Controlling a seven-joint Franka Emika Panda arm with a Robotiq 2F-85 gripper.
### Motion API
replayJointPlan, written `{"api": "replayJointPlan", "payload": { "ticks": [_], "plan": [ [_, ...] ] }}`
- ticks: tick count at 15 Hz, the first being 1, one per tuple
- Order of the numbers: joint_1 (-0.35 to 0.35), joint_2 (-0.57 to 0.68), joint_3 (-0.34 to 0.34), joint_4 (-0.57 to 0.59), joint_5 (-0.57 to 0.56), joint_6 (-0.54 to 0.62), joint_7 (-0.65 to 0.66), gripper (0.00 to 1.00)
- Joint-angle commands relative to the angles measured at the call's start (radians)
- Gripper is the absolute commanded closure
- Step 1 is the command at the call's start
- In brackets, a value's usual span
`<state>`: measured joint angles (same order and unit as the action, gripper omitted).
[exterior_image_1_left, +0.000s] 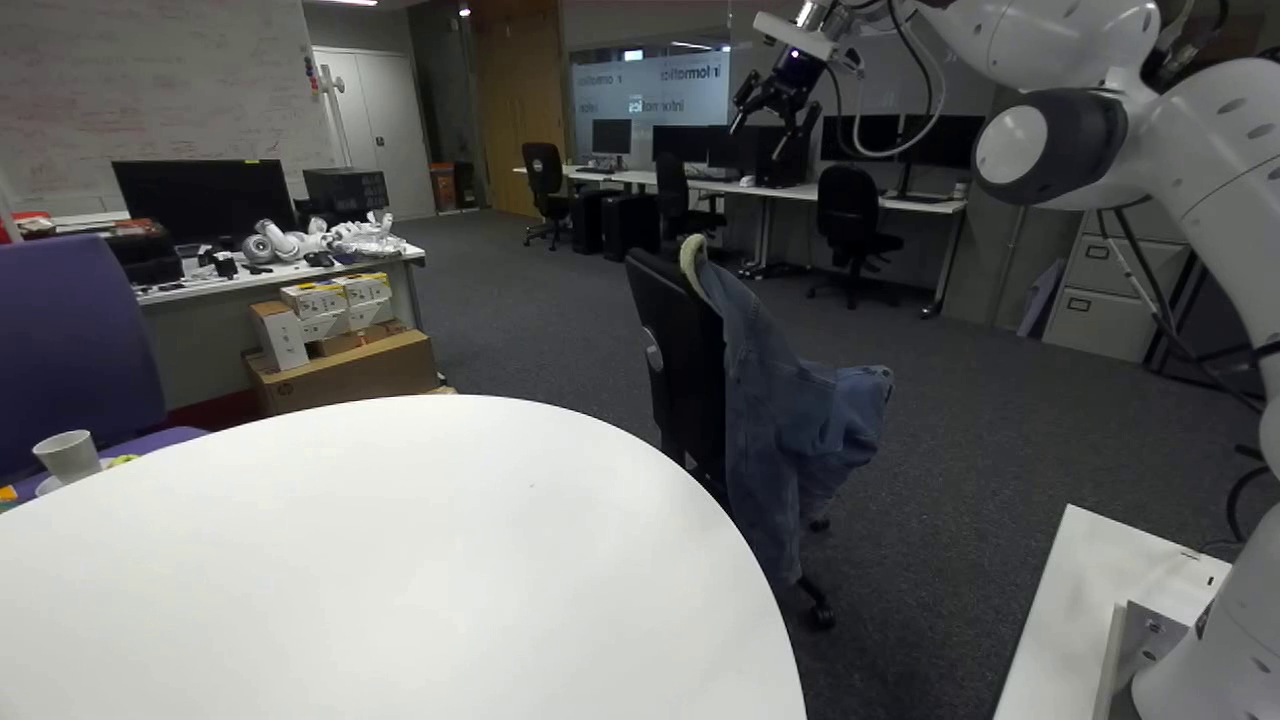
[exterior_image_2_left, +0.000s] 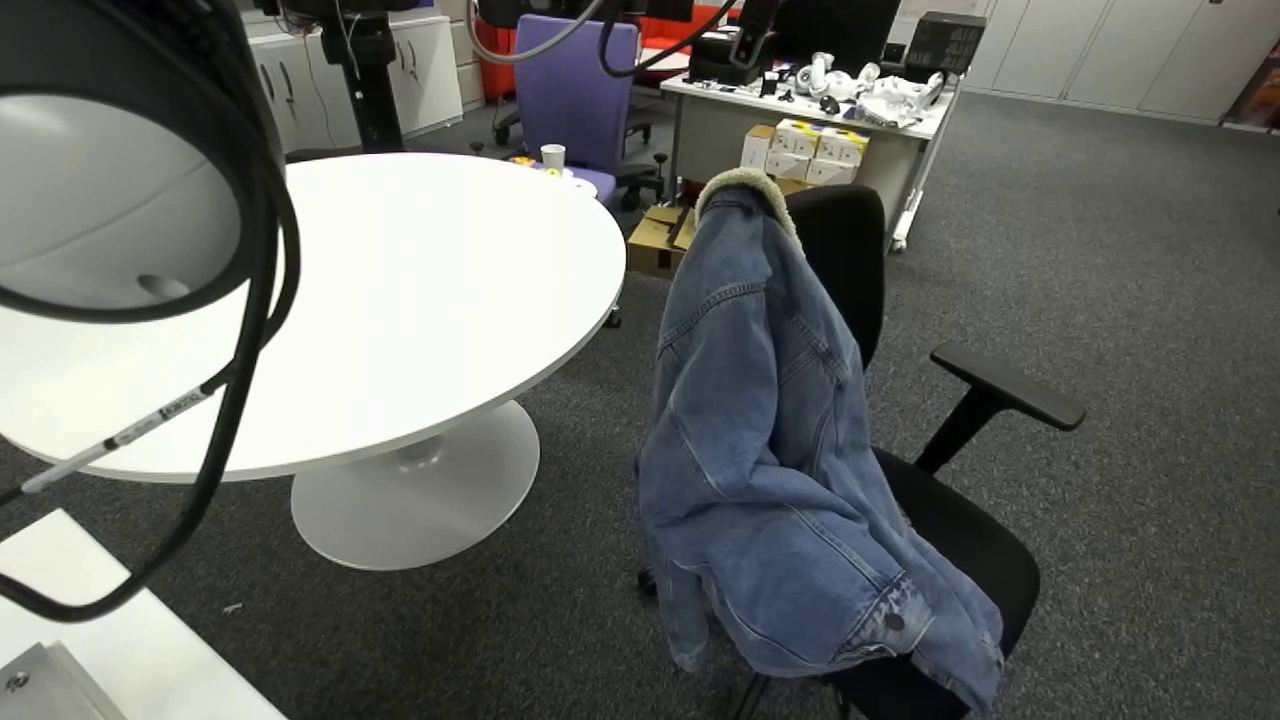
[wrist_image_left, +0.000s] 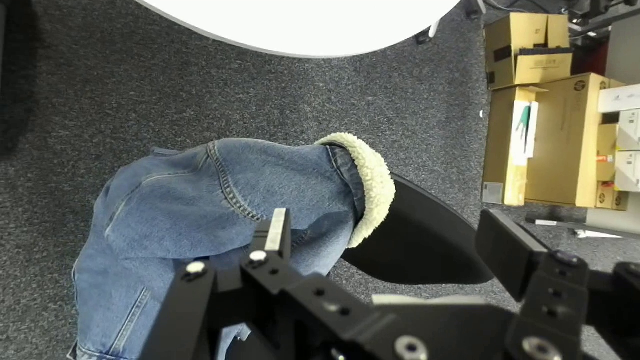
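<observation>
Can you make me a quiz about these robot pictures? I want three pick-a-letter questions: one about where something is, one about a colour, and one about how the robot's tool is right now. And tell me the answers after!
1. Where does the denim jacket hang?
A) Over the white round table
B) Over the black office chair
C) Over the purple chair

2. What colour is the jacket's fleece collar?
A) Cream
B) Red
C) Green

3. How is the robot's tool?
A) Shut tight on the jacket
B) Shut with nothing in it
C) Open with nothing in it

Answers:
1. B: both exterior views show it draped over that chair's back.
2. A: the wrist view shows its fluffy, pale cream edge.
3. C: the wrist view shows the jaws spread wide apart, gripping nothing.
</observation>
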<state>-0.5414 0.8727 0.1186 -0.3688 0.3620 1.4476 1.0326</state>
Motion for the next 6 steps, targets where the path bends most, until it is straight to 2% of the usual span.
{"api": "replayJointPlan", "payload": {
  "ticks": [1, 6],
  "plan": [
    [0.004, -0.019, -0.014, -0.031, 0.006, 0.012, -0.008, 0.00],
    [0.008, -0.019, -0.020, -0.032, 0.003, 0.012, -0.011, 0.00]
  ]
}}
